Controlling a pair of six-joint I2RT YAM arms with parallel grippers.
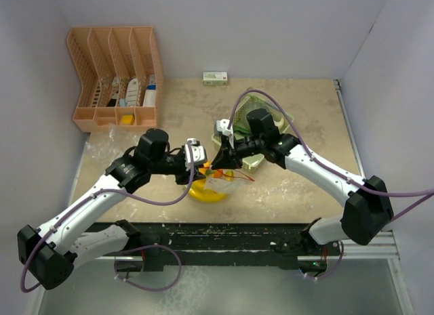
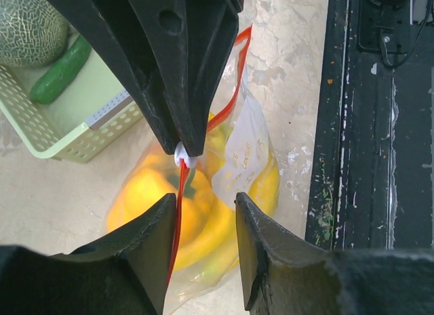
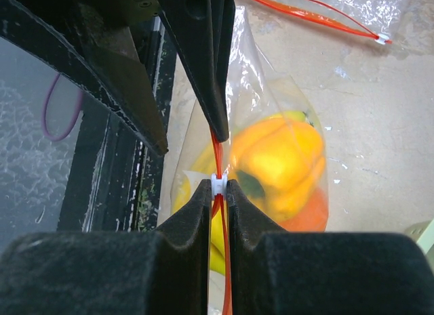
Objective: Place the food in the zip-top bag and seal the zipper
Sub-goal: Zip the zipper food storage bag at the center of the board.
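The clear zip-top bag [image 1: 211, 187] lies on the table near the front edge, with yellow and orange food [image 2: 146, 193] inside. My right gripper [image 3: 218, 186] is shut on the bag's white slider [image 3: 218, 184] on the red zipper [image 2: 178, 213]. It meets my left gripper [image 1: 203, 167] above the bag. My left gripper [image 2: 207, 200] is open, and the red zipper runs along its left finger. The melon [image 2: 27, 27] and cucumber [image 2: 61, 70] lie in the pale green basket [image 2: 81, 142].
The basket [image 1: 288, 122] stands behind the right arm. An orange desk rack [image 1: 115, 78] is at the back left and a small box [image 1: 215, 77] at the back wall. Another red zip strip [image 3: 312, 17] with clear plastic lies beside the bag. The black front rail [image 2: 380, 125] is close.
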